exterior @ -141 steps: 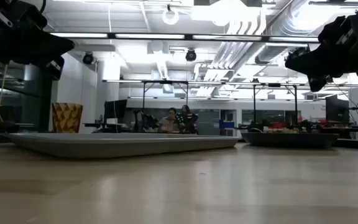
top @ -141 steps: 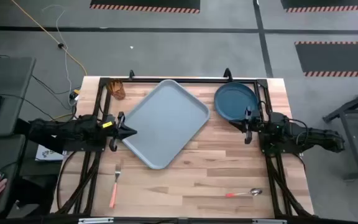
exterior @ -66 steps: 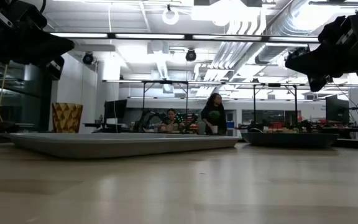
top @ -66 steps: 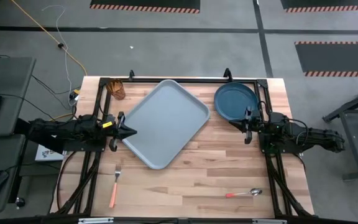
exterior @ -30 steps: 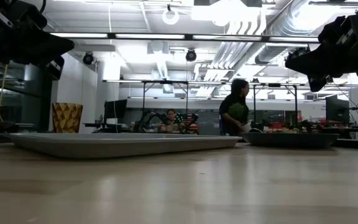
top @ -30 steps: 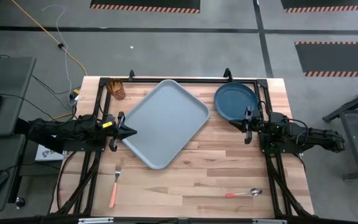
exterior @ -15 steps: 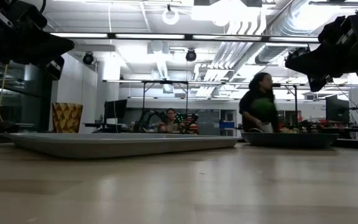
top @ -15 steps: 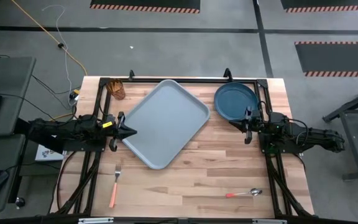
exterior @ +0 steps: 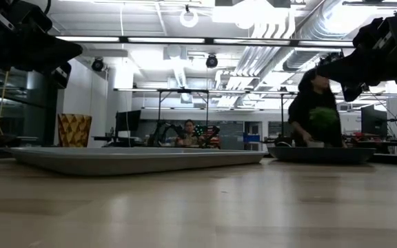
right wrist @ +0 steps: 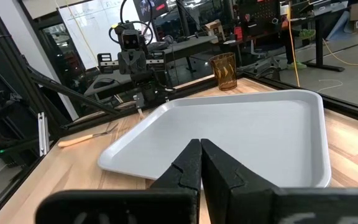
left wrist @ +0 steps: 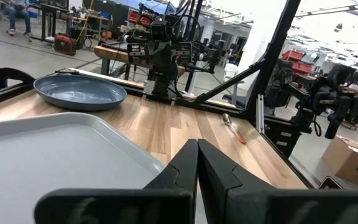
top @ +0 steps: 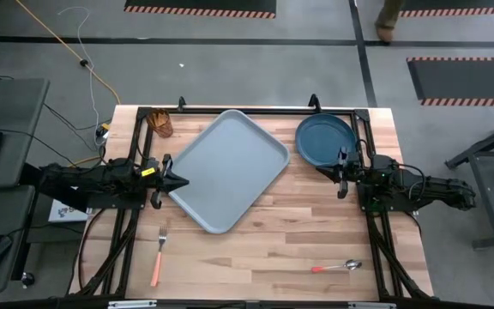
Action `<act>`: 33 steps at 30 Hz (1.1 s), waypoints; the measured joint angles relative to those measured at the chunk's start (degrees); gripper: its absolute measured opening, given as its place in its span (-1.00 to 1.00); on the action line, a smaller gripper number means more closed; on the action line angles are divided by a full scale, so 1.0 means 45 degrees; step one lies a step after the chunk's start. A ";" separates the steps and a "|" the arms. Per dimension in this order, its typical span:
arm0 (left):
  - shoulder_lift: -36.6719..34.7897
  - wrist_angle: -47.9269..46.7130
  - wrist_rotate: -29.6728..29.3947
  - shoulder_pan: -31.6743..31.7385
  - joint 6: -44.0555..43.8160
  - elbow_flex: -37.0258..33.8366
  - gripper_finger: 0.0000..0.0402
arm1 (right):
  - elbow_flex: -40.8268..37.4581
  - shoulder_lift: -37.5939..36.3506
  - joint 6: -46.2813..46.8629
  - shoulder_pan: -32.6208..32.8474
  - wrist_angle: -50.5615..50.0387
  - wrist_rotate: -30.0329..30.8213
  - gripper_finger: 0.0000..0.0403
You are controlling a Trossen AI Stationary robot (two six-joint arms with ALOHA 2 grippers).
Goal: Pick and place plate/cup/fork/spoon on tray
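The light grey-blue tray [top: 226, 167] lies askew in the middle of the wooden table. At the far right sits the dark blue plate [top: 325, 140]; the amber cup [top: 161, 124] stands at the far left corner. The orange-handled fork [top: 159, 256] lies near the front left, the spoon [top: 337, 267] near the front right. My left gripper [top: 181, 180] is shut, level, above the tray's left edge, touching nothing. My right gripper [top: 322, 168] is shut, level, beside the plate's near rim, holding nothing.
Black frame rails [top: 247, 110] run along the table's far edge and sides. Bare wood [top: 256, 249] lies between fork and spoon at the front. In the low view a person [exterior: 316, 114] stands in the room beyond the plate.
Both arms have kept still and nothing on the table has moved. A person in the room behind has walked toward the right, behind the plate in the low view.
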 joint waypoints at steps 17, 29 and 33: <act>0.0013 0.0543 -0.1613 0.0039 0.1991 0.0005 -1.00 | 0.0000 -0.0001 -0.0002 0.0001 0.0000 0.0005 -1.00; 0.2594 0.2091 -0.6103 0.0756 0.3211 0.1253 -0.80 | 0.0000 0.0000 0.0000 -0.0002 0.0000 0.0000 -1.00; 0.5422 -0.1222 -0.8130 0.2296 0.3416 0.4206 -0.46 | 0.0000 0.0000 -0.0002 0.0003 0.0002 0.0005 -1.00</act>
